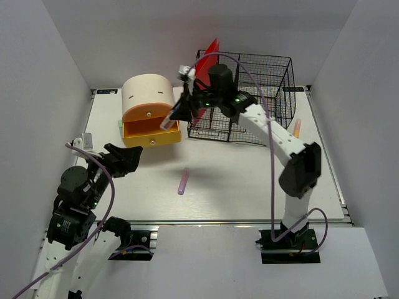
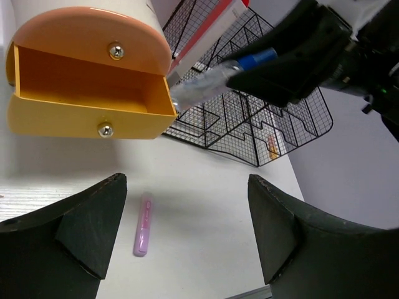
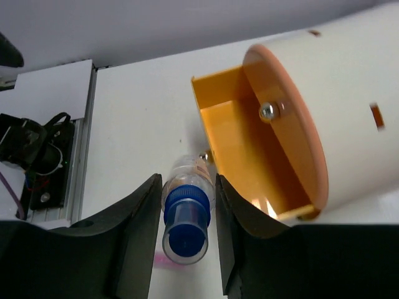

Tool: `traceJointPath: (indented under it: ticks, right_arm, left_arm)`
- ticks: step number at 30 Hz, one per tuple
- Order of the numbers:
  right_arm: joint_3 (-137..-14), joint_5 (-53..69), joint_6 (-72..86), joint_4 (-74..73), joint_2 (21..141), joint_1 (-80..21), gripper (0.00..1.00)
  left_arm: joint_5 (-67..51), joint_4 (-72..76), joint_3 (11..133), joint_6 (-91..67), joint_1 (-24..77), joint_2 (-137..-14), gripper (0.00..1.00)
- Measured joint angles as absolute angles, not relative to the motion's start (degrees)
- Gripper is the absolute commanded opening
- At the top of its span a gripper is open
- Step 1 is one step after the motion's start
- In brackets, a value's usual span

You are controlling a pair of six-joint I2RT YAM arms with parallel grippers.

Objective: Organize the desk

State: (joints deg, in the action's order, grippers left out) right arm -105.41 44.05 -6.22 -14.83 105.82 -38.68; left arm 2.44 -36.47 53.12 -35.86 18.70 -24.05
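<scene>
From above, the large flat white desk (image 1: pixel 243 180) spreads under both my arms. My right pincer (image 1: pixel 179 112) is pinching a clear plastic tube with a blue cap (image 1: pixel 169 123), held in the air over the far left part of the desk. Its lower end hangs at the right front corner of the open orange drawer (image 1: pixel 151 132) of the cream-and-orange rounded drawer box (image 1: pixel 148 93). The drawer hollow lies just left of the tube. My left pincer (image 1: pixel 123 159) is spread and holds nothing, near the left edge. It is nearer than my right to the pink pen (image 1: pixel 182 182) lying mid-desk, long axis roughly far to near. At the far right corner the black wire basket (image 1: pixel 262 81) holds a red flat sheet (image 1: pixel 211 53). A small orange stick (image 1: pixel 297 128) lies by the right edge.

From my left wrist, the tube's clear end sits just beside the drawer's corner, its axis slanting down toward the drawer. The drawer's visible inside is bare.

From my right wrist, the blue cap faces me between my fingers (image 3: pixel 134 230). The drawer opens to its right, so I judge a short sideways shift comes before any release.
</scene>
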Motion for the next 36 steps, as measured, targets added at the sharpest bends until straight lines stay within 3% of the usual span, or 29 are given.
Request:
traceJointPath:
  ticks: [7, 23, 25, 26, 29, 36]
  right_arm:
    - [-124.25, 45.91, -9.72, -14.37, 120.64, -44.29, 0.0]
    - [-124.73, 48.27, -19.51, -7.42, 130.19, -44.88, 0.0]
    - [-124.73, 47.94, -20.67, -6.92, 130.5, -44.99, 0.05]
    - [-124.7, 47.77, -21.34, -6.74, 130.61, -45.04, 0.18]
    - [-124.66, 47.51, -22.81, -6.33, 130.72, -45.08, 0.42]
    - [-124.6, 47.48, -24.77, -5.87, 130.72, -45.08, 0.57]
  left_arm:
    - [4.16, -38.68, 53.52, -36.51, 18.63, -24.29, 0.88]
    - [5.17, -40.29, 53.41, -36.62, 18.59, -23.4, 0.88]
    - [5.1, -40.27, 52.9, -36.82, 18.59, -23.31, 0.88]
    - [5.06, -40.27, 52.66, -36.91, 18.59, -23.31, 0.88]
    - [4.75, -40.18, 51.94, -37.12, 18.59, -23.35, 0.88]
    - [3.84, -39.48, 50.43, -37.56, 18.59, -23.42, 0.88]
